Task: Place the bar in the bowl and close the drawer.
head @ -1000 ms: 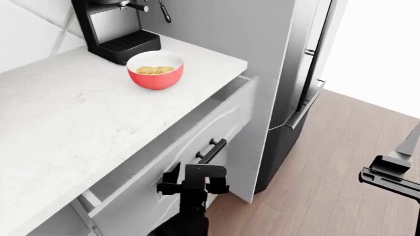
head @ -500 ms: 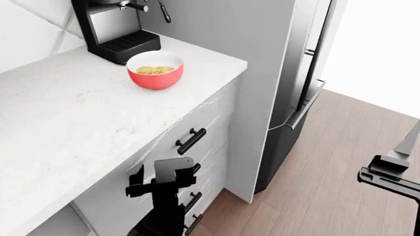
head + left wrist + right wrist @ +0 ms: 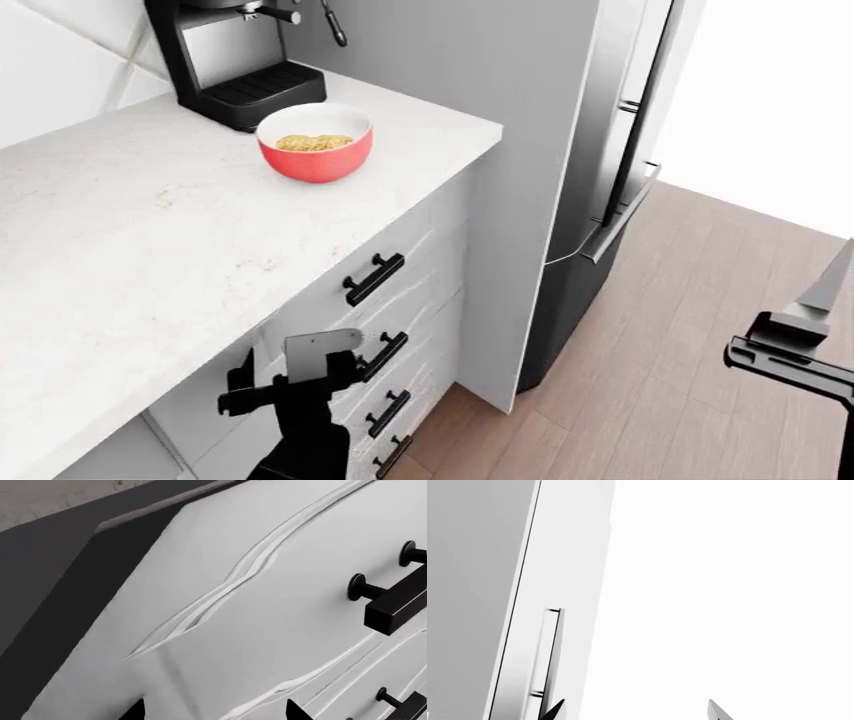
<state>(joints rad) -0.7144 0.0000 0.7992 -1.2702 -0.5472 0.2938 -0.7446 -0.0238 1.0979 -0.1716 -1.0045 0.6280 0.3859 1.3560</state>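
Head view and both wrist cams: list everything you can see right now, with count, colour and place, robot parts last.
bowl: one, red outside and white inside, on the countertop near the coffee machine.
bar: one, golden-tan, lying inside the bowl.
coffee machine: one, black, at the back of the countertop.
countertop: one, white marbled.
drawer: one, white marbled front with a black bar handle, closed flush under the countertop.
lower handles: at least three, black, stacked below the top drawer.
fridge: one, steel-grey, right of the cabinet.
floor: brown wood.
left gripper: black, open, in front of the drawer front.
right gripper: black, open, over the floor at the far right.
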